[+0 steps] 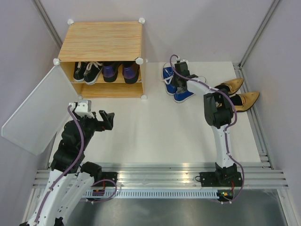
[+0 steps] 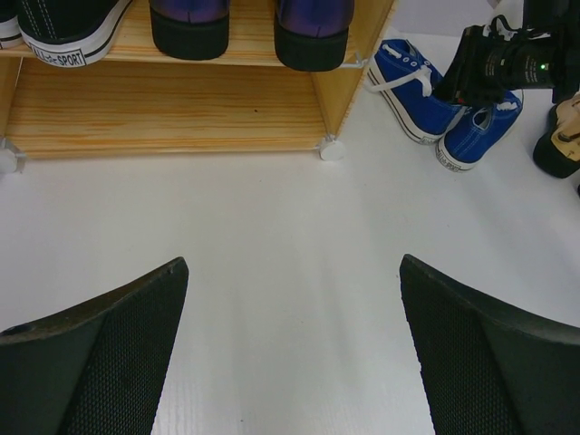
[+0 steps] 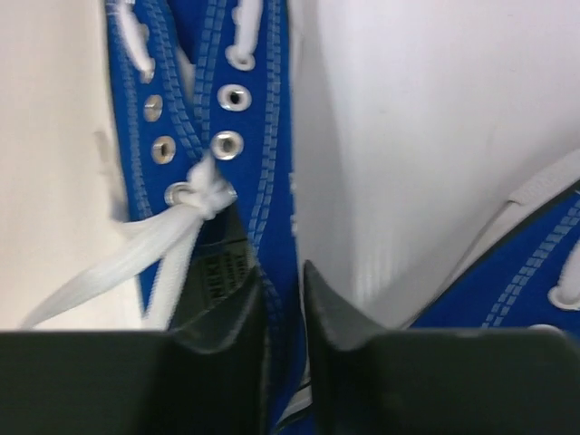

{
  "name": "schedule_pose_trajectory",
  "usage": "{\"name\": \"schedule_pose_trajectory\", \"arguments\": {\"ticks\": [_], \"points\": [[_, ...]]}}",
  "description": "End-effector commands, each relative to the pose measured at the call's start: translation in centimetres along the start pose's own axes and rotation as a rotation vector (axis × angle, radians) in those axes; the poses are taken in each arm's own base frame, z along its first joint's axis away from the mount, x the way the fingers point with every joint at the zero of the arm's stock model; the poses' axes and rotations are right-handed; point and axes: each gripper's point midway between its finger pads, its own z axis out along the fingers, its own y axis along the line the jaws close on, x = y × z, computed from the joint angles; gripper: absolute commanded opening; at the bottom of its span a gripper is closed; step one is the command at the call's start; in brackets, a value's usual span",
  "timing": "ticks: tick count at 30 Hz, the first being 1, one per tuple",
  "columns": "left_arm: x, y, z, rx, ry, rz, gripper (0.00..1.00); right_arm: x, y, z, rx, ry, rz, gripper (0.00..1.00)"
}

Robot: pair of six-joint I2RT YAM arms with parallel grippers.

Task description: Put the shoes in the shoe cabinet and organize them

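The shoe cabinet [image 1: 101, 40] stands at the back left with its door [image 1: 35, 110] swung open to the left. Its upper shelf holds the black sneakers [image 1: 87, 70] and the purple heels [image 1: 120, 70]; the lower shelf [image 2: 163, 109] shows bare wood. The blue sneakers [image 1: 184, 94] lie on the table right of the cabinet. My right gripper [image 1: 181, 79] is shut on the collar of one blue sneaker [image 3: 208, 82], one finger inside and one outside; the other blue sneaker [image 3: 526, 272] is beside it. My left gripper [image 1: 107, 120] is open and empty in front of the cabinet.
The gold heels [image 1: 237, 92] lie side by side at the right, close to my right arm and the table's right rail [image 1: 256, 127]. White table [image 2: 290, 227] lies between my left gripper [image 2: 294, 272] and the cabinet.
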Motion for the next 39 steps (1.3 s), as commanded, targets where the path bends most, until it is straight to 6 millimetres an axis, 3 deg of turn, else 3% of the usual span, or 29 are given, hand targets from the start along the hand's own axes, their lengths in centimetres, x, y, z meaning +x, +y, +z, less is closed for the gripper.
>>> {"name": "schedule_pose_trajectory", "arguments": {"ticks": [1, 3, 4, 6, 7, 9, 10, 12, 13, 14, 15, 16, 17, 18, 19, 20, 24, 29, 32, 35, 38, 39], "points": [[-0.9, 0.3, 0.0, -0.016, -0.046, 0.005, 1.00, -3.6, 2.5, -2.4, -0.100, -0.061, -0.021, 0.22], [-0.9, 0.3, 0.0, -0.019, -0.048, 0.006, 1.00, -4.1, 3.0, -3.5, -0.133, -0.067, -0.026, 0.12], [-0.8, 0.5, 0.0, -0.025, -0.046, 0.009, 0.99, -5.4, 3.1, -4.8, -0.142, -0.094, -0.020, 0.02], [-0.8, 0.7, 0.0, -0.035, -0.051, 0.010, 1.00, -5.4, 3.1, -6.3, -0.150, -0.090, 0.000, 0.01], [-0.8, 0.8, 0.0, -0.041, -0.054, 0.011, 1.00, -6.8, 3.2, -8.3, -0.163, -0.120, 0.017, 0.01], [-0.6, 1.0, 0.2, -0.050, -0.047, 0.013, 1.00, -6.4, 2.7, -9.9, -0.159, -0.107, 0.041, 0.01], [-0.6, 1.0, 0.2, -0.052, -0.047, 0.012, 1.00, -7.8, 3.0, -12.4, -0.185, -0.139, 0.075, 0.01], [-0.4, 0.7, 0.3, -0.039, -0.036, 0.014, 1.00, -6.0, 2.8, -13.9, -0.201, -0.102, 0.086, 0.01], [-0.4, 0.7, 0.3, -0.034, -0.037, 0.014, 1.00, -6.7, 2.8, -16.3, -0.220, -0.131, 0.093, 0.01], [-0.5, 0.6, 0.3, -0.030, -0.038, 0.013, 0.99, -4.4, 2.6, -16.6, -0.215, -0.095, 0.078, 0.01], [-0.4, 0.6, 0.3, -0.028, -0.034, 0.014, 1.00, -3.7, 2.5, -17.5, -0.219, -0.089, 0.068, 0.01], [-0.5, 0.5, 0.2, -0.025, -0.038, 0.012, 1.00, -4.0, 2.4, -19.6, -0.233, -0.114, 0.075, 0.01], [-0.4, 0.4, 0.2, -0.021, -0.036, 0.012, 1.00, -1.2, 2.2, -19.8, -0.237, -0.065, 0.064, 0.01], [-0.5, 0.4, 0.2, -0.018, -0.038, 0.012, 1.00, -0.5, 2.1, -20.6, -0.243, -0.060, 0.066, 0.01], [-0.6, 0.3, 0.1, -0.015, -0.041, 0.011, 1.00, -0.9, 2.0, -22.7, -0.259, -0.093, 0.081, 0.01], [-0.7, 0.3, 0.0, -0.015, -0.044, 0.013, 0.99, 1.4, 1.8, -23.0, -0.258, -0.056, 0.101, 0.01], [-0.7, 0.5, 0.0, -0.026, -0.051, 0.010, 1.00, 2.8, 3.0, -27.3, -0.334, -0.080, 0.146, 0.01], [-0.5, 0.4, 0.1, -0.016, -0.038, 0.012, 1.00, 4.2, 6.6, -30.0, -0.416, -0.070, 0.150, 0.01], [-0.3, 0.3, 0.2, -0.012, -0.034, 0.012, 1.00, 5.1, 8.7, -30.6, -0.418, -0.065, 0.175, 0.01], [-0.4, 0.4, 0.2, -0.019, -0.037, 0.012, 1.00, 6.4, 10.3, -30.1, -0.382, -0.062, 0.237, 0.01], [-0.3, 0.5, 0.2, -0.023, -0.033, 0.012, 1.00, 8.0, 10.0, -29.3, -0.274, -0.091, 0.385, 0.01], [-0.2, 0.4, 0.3, -0.021, -0.030, 0.011, 0.99, 7.7, 10.3, -29.4, -0.283, -0.128, 0.434, 0.01]]}}
